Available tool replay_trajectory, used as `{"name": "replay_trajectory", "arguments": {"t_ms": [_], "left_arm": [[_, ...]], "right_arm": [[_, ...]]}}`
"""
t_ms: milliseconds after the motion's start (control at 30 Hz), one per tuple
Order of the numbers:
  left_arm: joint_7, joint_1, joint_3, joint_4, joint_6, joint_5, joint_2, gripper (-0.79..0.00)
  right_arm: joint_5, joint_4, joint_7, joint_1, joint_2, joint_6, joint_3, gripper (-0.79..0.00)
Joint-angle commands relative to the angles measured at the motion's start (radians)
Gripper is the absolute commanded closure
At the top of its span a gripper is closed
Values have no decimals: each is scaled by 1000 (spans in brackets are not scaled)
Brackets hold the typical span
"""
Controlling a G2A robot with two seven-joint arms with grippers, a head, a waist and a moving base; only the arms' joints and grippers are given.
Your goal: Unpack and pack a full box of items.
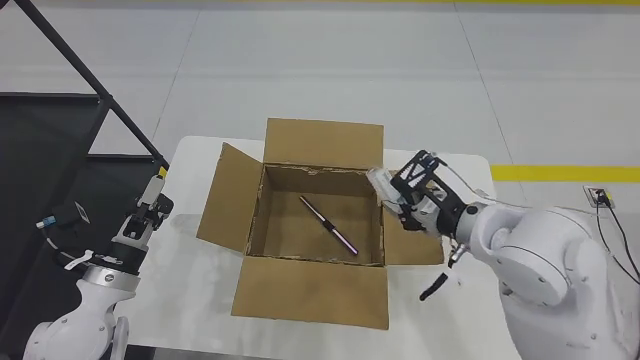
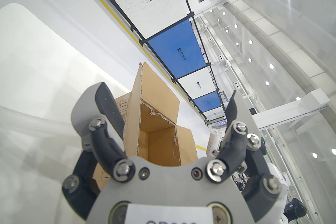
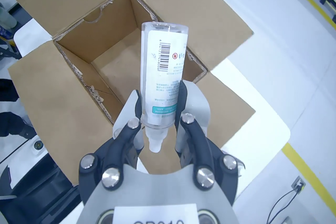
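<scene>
My right end effector [image 3: 160, 97] is clamped on a bottle [image 3: 162, 72], its two dark fingers [image 3: 183, 95] pressing opposite sides of the lower body. The bottle is a clear plastic cylinder with a smooth white label that carries a barcode and a teal band. Its flat round base points away from my wrist and its narrow tapered nozzle points back toward it. In the top view the bottle [image 1: 383, 182] hangs at the right rim of the box [image 1: 315, 225], close to the far right corner, lifted clear of the cardboard.

The box is plain brown corrugated cardboard, rectangular and open at the top, with rough torn edges along the rim. It sits in the middle of the table [image 1: 190, 290], a smooth white slab with rounded corners. Its four flaps [image 1: 322, 142] are folded outward, one toward each table edge. On the box floor lies a slim dark pen [image 1: 328, 225], set diagonally, with a lighter section near the end that points to the near right corner.

My left end effector [image 2: 169, 97] is spread wide and grips nothing; its curved grey fingers carry black textured pads [image 2: 109, 107]. In the top view it [image 1: 155, 200] sits just off the table's left edge, apart from the box and tilted upward toward it.
</scene>
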Motion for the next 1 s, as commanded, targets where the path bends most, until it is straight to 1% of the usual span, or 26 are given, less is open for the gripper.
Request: {"name": "replay_trajectory", "arguments": {"t_ms": [0,133,300,500,567,700,967], "left_arm": [[0,0,0,0,0,0,0,-785],[0,0,0,0,0,0,0,-785],[0,0,0,0,0,0,0,-785],[0,0,0,0,0,0,0,-785],[0,0,0,0,0,0,0,-785],[0,0,0,0,0,0,0,-785],[0,0,0,0,0,0,0,-785]], "right_arm": [[-9,-46,4,-58,6,26,46,0],[-14,-120,-2,-173,17,75,131,0],[-12,-179,-24,-310,27,132,233,0],[-9,-172,-23,-418,35,201,302,0],[7,-143,-33,-432,37,207,312,0],[59,-43,-55,-434,43,181,328,0],[156,202,-84,-379,57,110,331,0]]}}
